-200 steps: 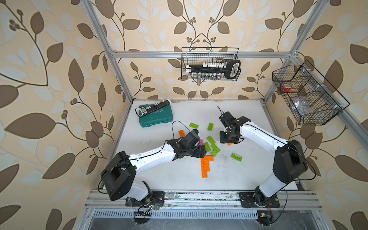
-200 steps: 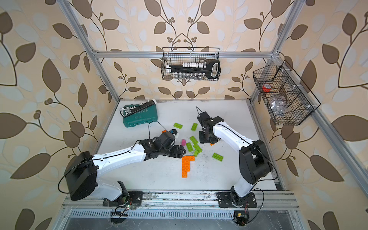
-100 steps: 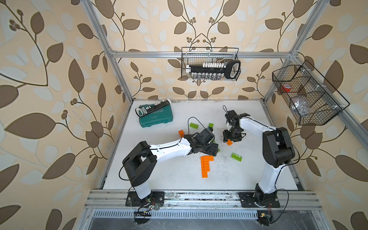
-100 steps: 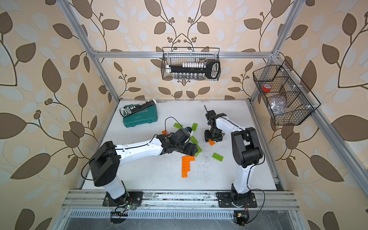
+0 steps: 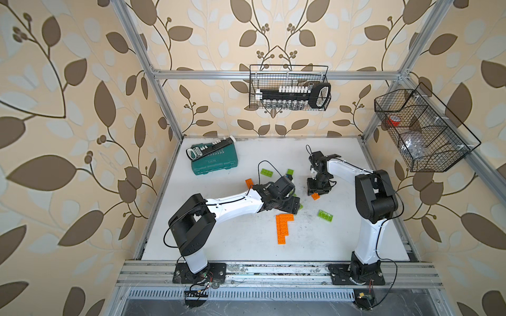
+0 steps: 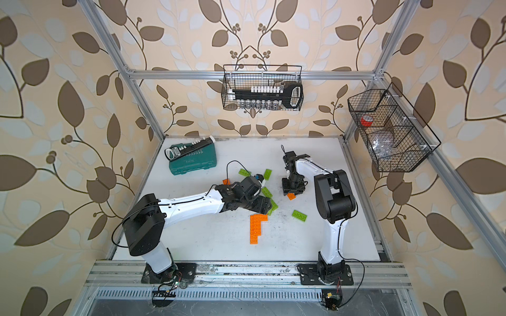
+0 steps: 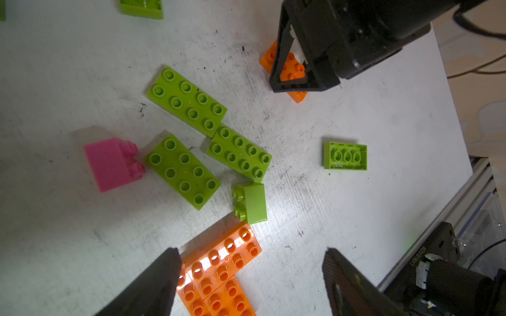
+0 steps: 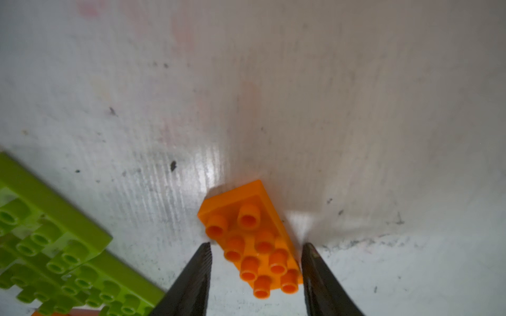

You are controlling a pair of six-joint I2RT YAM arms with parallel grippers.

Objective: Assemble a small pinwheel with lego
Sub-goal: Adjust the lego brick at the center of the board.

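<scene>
Right of centre in both top views, your right tool (image 5: 317, 188) points straight down over a single orange brick (image 5: 315, 196) that lies studs up on the white table (image 5: 232, 246). In the right wrist view its fingers (image 8: 191, 279) stand part-way apart astride that brick. One is almost against the brick's long edge, and a strip of table shows between the other and the brick, so nothing is clamped.

At the centre of the top views your left arm reaches low across the table. In the left wrist view your left tool (image 7: 250, 254) is wide, with nothing held, above one end of the orange L-shaped piece (image 5: 283, 225). That piece, made of joined bricks, lies flat just below centre in both top views.

Beyond it in that wrist view lies a cluster of three lime green bricks (image 7: 182, 171), studs up, with two of them meeting at a corner. A pink brick (image 7: 112, 164) lies on its side just beside one of the three. A small green brick (image 7: 250, 202), also on its side, lies between the cluster and the L-shaped piece.

To the right of the L-shaped piece in the top views, an upturned green brick (image 5: 325, 214) lies apart. A teal case (image 5: 213, 160) sits at the table's upper left.
</scene>
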